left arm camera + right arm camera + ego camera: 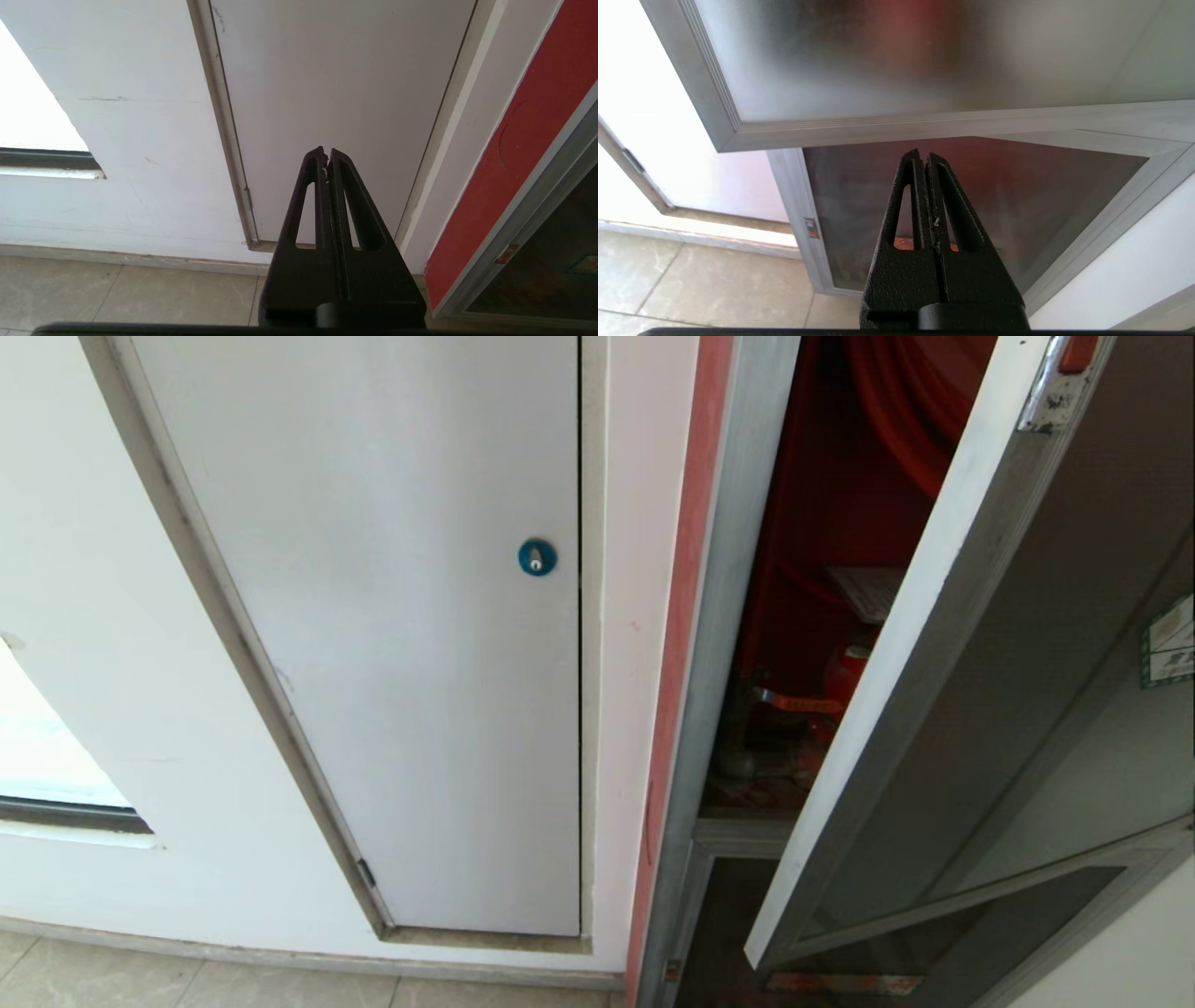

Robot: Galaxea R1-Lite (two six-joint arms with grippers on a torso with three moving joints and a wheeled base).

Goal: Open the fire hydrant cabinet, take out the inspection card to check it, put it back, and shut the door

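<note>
Standing partly open, the door [1008, 644] swings out from the fire hydrant cabinet [724, 616] toward the camera in the head view, with its pale free edge running down across the opening. Its dark glass carries a sticker with a green border [1169, 642] near the right side of the picture, and a small red latch [1080, 352] sits at the top of its frame. Through the gap the red inside of the cabinet is visible, with a curved red hose reel [910, 401] above and a red valve [845, 677] lower down. A pale sheet, probably the inspection card [868, 590], lies inside against the red back wall, just above the valve; its print cannot be read. Below the opening, the cabinet has a lower glass panel [971, 205] in the same silver frame, with an orange-red strip at its bottom.

To the left of the cabinet there is a plain white panel [392, 616] with a round blue lock [537, 557], set in the white wall [103, 616]. The floor [126, 289] has beige tiles.

No arm appears in the head view. The left claw [326, 154] has its black fingers pressed together, holding nothing, and points at the lower part of the white panel. The right claw [923, 156] is also fully closed and empty, pointing at the lower glass panel, under the bottom rail of the open door. Neither claw touches anything.
</note>
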